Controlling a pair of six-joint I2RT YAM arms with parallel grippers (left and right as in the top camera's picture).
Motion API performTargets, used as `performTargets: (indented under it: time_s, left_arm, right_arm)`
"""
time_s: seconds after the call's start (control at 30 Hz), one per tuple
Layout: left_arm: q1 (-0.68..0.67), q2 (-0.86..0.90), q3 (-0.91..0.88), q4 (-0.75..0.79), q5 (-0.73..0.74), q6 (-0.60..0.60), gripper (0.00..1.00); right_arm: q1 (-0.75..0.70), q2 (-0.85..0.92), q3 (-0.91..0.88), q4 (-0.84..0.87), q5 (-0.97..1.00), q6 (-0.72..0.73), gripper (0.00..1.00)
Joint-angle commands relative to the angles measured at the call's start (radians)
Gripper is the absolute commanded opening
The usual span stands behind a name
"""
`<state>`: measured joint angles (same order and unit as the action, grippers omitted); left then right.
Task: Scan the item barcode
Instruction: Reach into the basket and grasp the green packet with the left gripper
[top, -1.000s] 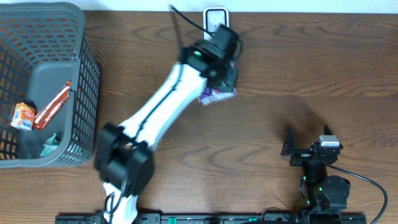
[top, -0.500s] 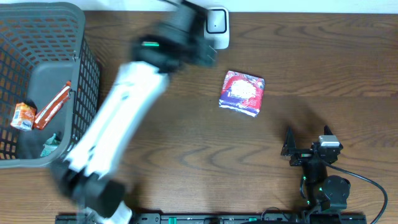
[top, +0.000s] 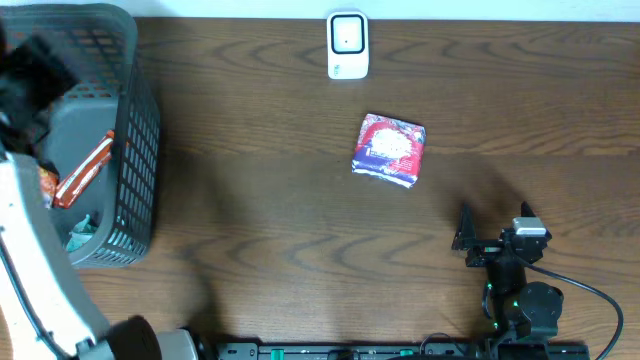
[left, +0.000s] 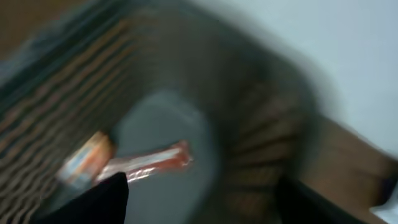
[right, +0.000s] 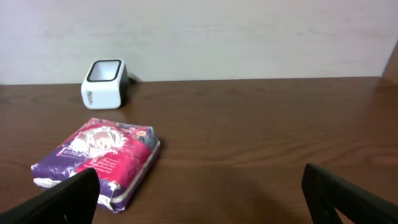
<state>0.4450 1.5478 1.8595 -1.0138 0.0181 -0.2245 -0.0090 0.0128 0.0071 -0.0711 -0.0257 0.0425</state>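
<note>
**A:** Far left first. The left gripper (left: 202, 186) hangs over the basket (top: 140, 120). The wrist view is badly smeared, but its two dark fingers (left: 93, 199) sit at the bottom corners with the basket floor and its packets in view between them, so they're apart and carrying nothing.

**B:** What's under it?

**A:** An orange packet (left: 84, 163) and a long red stick packet (left: 149, 163), side by side on the grey floor. My guess is the claw is up there to fetch something to scan.

**B:** Moving right?

**A:** The white scanner (top: 347, 45) stands at the far edge of the table (top: 250, 200) with its dark window facing up. Anything scanned would likely go over it, code down.

**B:** And the item on the table?

**A:** The purple-and-red packet (top: 390, 150) lies flat with its printed face up, nearer than the scanner and a little right of it, not touching. No barcode is showing (perhaps it's underneath, I can't tell).

**B:** Can you read anything?

**A:** No. The packet's print and the small mark on the scanner's side are too small to read.

**B:** The right side?

**A:** The right gripper (right: 199, 177) sits at the near right with its jaws spread wide and empty. It faces the packet from well back, which looks like parking out of the way.
</note>
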Motion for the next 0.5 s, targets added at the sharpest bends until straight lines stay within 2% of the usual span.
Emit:
performTargets:
  time_s: [0.0,0.07,0.2,0.3,0.47]
  left_arm:
    - [0.060,0.048,-0.075,-0.076,-0.128,-0.190,0.75]
    - [0.074,0.071,-0.117,-0.102,-0.128,-0.236,0.75]
    - [0.076,0.119,-0.216,-0.111,-0.136,-0.253,0.77]
    - [0.082,0.159,-0.284,-0.111,-0.159,-0.319,0.89]
    - [0.090,0.216,-0.370,-0.110,-0.170,-0.375,0.93]
  right_arm:
    - [-0.016,-0.004,-0.001,-0.005,0.005,0.012,0.99]
    - [-0.016,-0.004,-0.001,-0.005,0.005,0.012,0.99]
    - [-0.016,-0.004,-0.001,-0.005,0.005,0.012,0.99]
    - [-0.016,-0.004,-0.001,-0.005,0.005,0.012,0.99]
    - [-0.016,-0.004,-0.001,-0.005,0.005,0.012,0.99]
